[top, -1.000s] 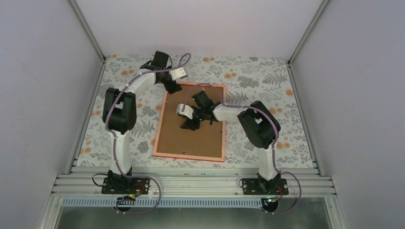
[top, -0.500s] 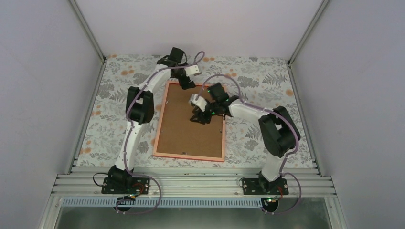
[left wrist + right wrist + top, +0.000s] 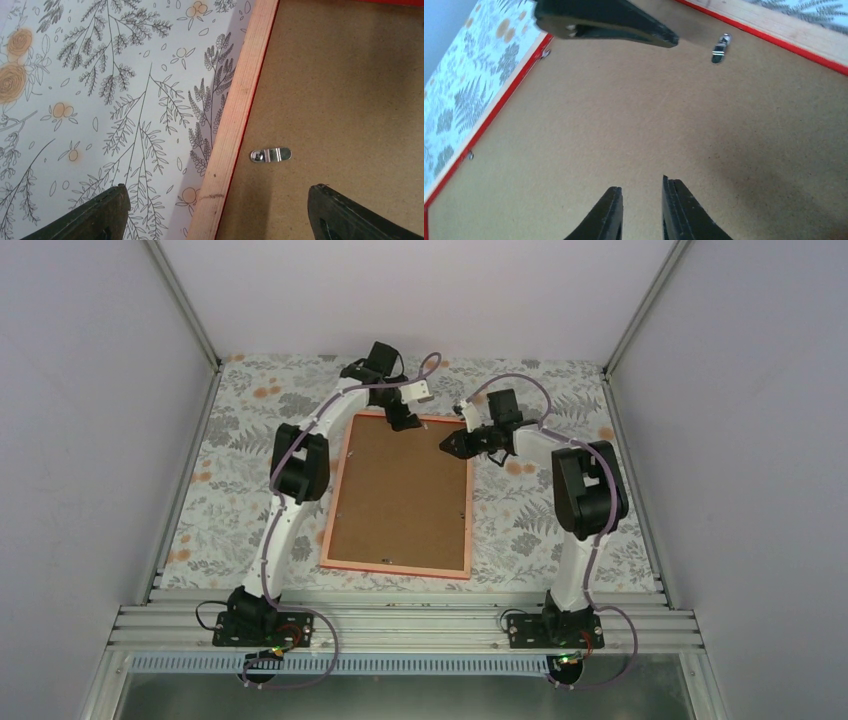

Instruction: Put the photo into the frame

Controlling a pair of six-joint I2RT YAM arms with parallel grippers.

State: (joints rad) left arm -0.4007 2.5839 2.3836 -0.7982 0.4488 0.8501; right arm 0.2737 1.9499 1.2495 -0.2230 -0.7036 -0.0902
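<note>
Shows red frame (image 3: 336, 490) face down on worktop (image 3: 210, 500), brown backing board (image 3: 400, 500) inside.
Has left end effector (image 3: 215, 210) wide astride its rim, right end effector (image 3: 641, 187) narrow over the board, empty.

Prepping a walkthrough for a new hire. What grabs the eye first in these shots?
The frame lies back-up mid-table, its brown backing board filling the red-edged rectangle against the floral tablecloth. At its far end the left gripper hangs wide open over the rim, the right gripper empty over the board. A small metal clip sits just inside the rim.
</note>
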